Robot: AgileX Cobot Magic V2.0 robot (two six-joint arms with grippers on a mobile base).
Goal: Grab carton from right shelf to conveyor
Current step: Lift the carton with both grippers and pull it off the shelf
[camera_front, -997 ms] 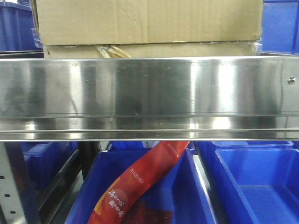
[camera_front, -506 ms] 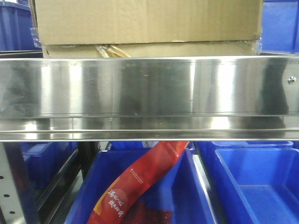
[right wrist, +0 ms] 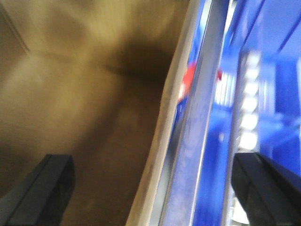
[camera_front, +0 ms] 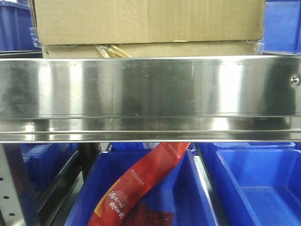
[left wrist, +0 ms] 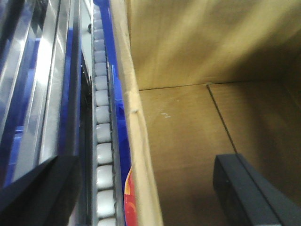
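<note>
Front-facing view, shelf rail (camera_front: 150,89) fronting carton (camera_front: 150,21), bins (camera_front: 258,183) below, both jaws spread astride walls

Carrier: shiny stainless steel shelf (camera_front: 150,94), broad mirror-like front rail, grey perforated upright (camera_front: 11,188) lower left. Directly on it: large plain brown corrugated cardboard carton (camera_front: 150,21).

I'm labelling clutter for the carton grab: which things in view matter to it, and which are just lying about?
Job: carton; right shelf; left gripper and right gripper, each open astride a carton wall.
Lying about: blue bins; red packet.
</note>
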